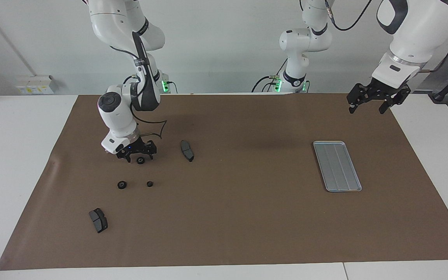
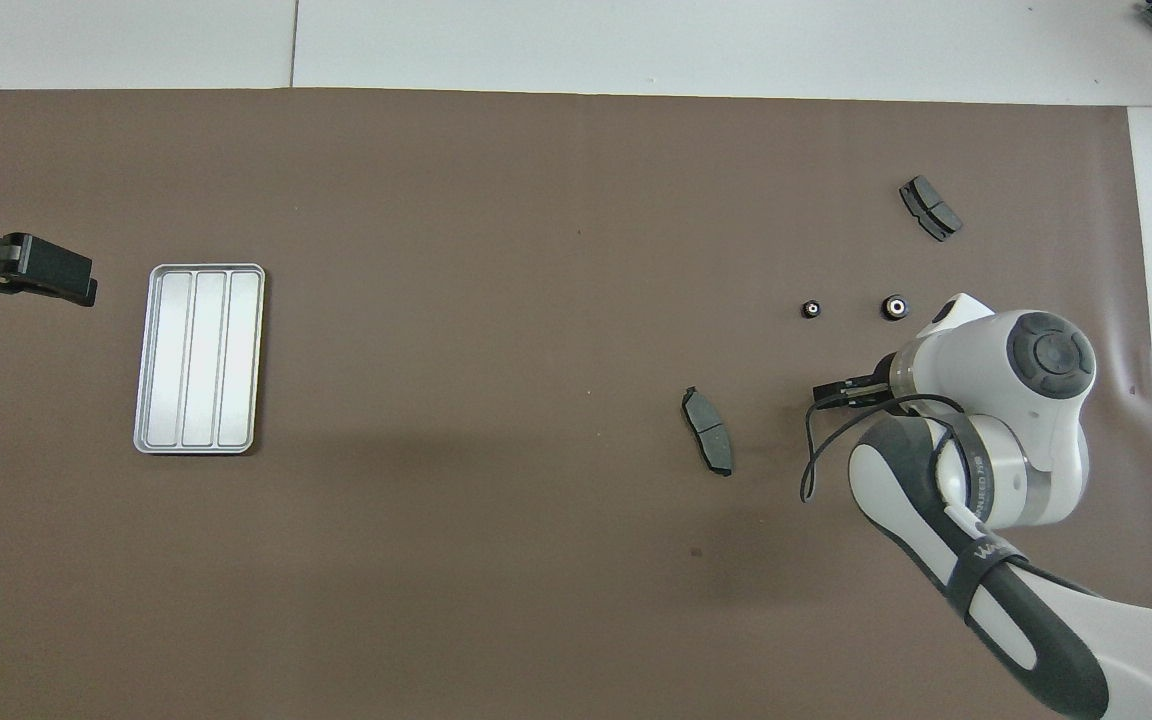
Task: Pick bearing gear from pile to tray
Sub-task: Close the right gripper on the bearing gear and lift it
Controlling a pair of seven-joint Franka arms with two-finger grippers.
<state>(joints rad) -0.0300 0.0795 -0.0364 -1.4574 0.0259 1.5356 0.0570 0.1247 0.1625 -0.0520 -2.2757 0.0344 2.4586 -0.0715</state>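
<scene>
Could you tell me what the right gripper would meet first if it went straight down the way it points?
Most likely the small black round ring just below the open right gripper, though exact alignment is uncertain.

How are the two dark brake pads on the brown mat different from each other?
The brake pad beside the right gripper lies nearer to the robots; the other brake pad lies farthest from them. The first looks long and narrow, the second shorter and broader. Both are dark grey and rest flat on the mat.
</scene>
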